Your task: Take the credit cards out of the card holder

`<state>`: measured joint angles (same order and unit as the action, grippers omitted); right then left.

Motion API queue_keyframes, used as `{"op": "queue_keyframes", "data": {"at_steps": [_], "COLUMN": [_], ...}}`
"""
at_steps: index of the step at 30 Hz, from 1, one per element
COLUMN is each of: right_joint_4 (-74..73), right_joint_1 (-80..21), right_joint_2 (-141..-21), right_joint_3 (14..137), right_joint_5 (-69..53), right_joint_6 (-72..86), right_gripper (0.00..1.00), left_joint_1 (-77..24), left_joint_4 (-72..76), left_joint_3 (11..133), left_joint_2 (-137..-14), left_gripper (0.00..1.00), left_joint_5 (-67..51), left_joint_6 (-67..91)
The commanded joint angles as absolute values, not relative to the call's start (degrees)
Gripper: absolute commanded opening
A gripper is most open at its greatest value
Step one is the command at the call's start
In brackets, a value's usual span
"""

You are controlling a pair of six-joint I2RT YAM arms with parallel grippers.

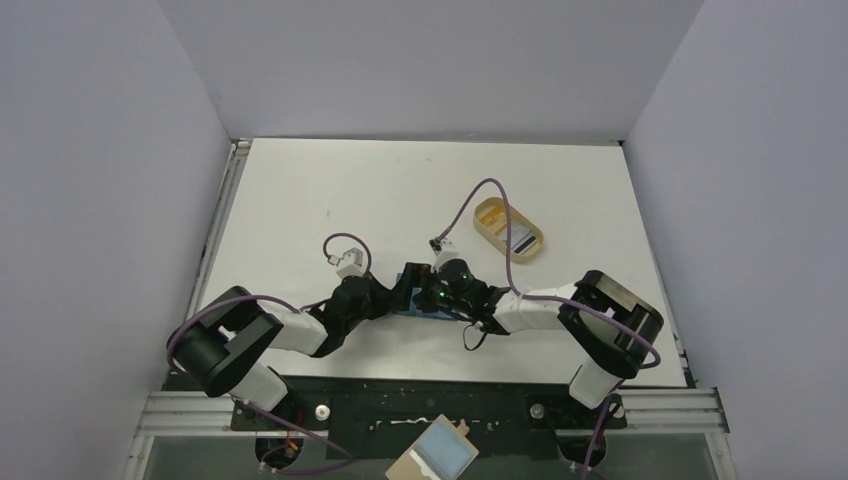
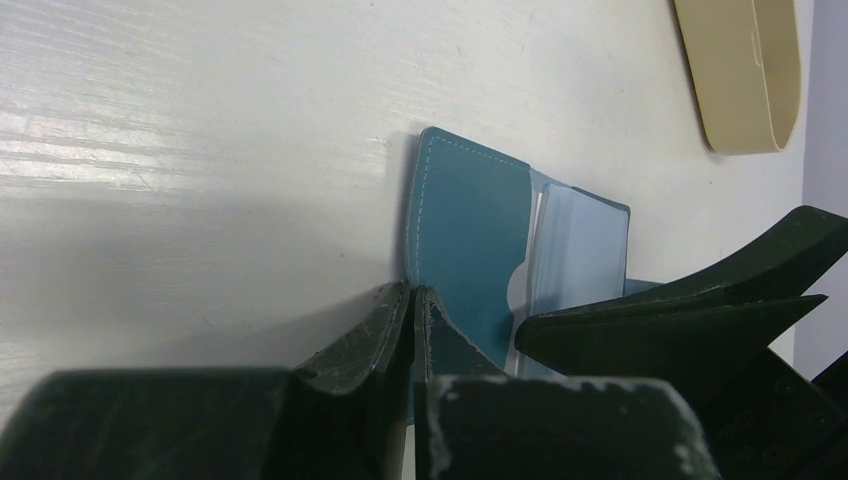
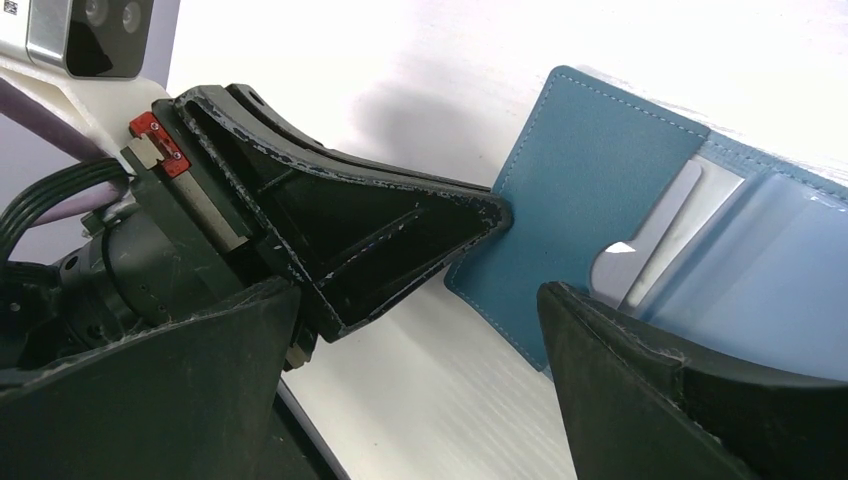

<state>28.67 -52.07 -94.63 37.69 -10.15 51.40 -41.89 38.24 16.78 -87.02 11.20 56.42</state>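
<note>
Pinching the teal flap of the card holder [image 2: 470,230] is my left pincer [image 2: 412,300], its jaws shut tight on the flap's near edge. I judge the reason to be this: with that side pinned, the wallet cannot skate over the table [image 2: 200,150] or fold shut when a card is drawn. At my fingertips the flap looks tilted up a little from the surface, though I cannot tell how far.

From that grip the holder lies open. Its long axis runs from my left pincer across to my right one, teal flap first, then the lighter blue pocket side. One of the credit cards [image 3: 640,250] sits in that pocket, a pale edge showing at the thumb notch. The pocket's mouth faces away from my left pincer, so the card should slide out that way.

My right pincer [image 3: 420,300] stands wide apart and has hold of nothing. One finger is just beside the pocket, and my left pincer's tip lies between the two. Well beyond my right pincer lies the tan tray [image 1: 488,215], with another card [image 1: 522,241] in it.
</note>
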Motion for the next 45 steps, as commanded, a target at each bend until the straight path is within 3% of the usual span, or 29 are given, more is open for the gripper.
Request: {"op": "queue_keyframes", "data": {"at_steps": [1,17,28,35,42,45], "right_joint_4": [37.1,28.0,28.2,31.2,32.9,33.3], "right_joint_1": [-55.3,-53.6,-47.0,-45.8,-44.6,-43.9], "right_joint_2": [-90.0,-85.3,-81.2,-83.4,-83.5,-82.9], "right_joint_3": [39.8,37.1,30.7,30.4,29.2,28.5], "right_joint_5": [-17.3,-11.6,-7.0,-8.3,-8.8,-8.9], "right_joint_6": [52.0,49.7,51.8,52.2,52.4,52.4], "right_gripper": [0.98,0.98,0.99,0.99,0.99,0.99], "left_joint_1": [-41.8,-41.6,-41.0,-36.5,-35.3,-35.3], "left_joint_4": [30.4,30.7,32.7,55.4,79.6,80.2], "left_joint_3": [15.6,15.6,15.0,9.3,6.7,7.6], "left_joint_2": [-89.3,-89.6,-89.9,-93.5,-106.0,-106.1], "left_gripper": [0.0,0.0,0.0,0.0,0.0,0.0], "left_joint_5": [11.3,11.0,9.5,-1.3,-7.7,-10.0], "left_joint_6": [54.7,54.7,54.8,55.3,59.5,59.5]}}
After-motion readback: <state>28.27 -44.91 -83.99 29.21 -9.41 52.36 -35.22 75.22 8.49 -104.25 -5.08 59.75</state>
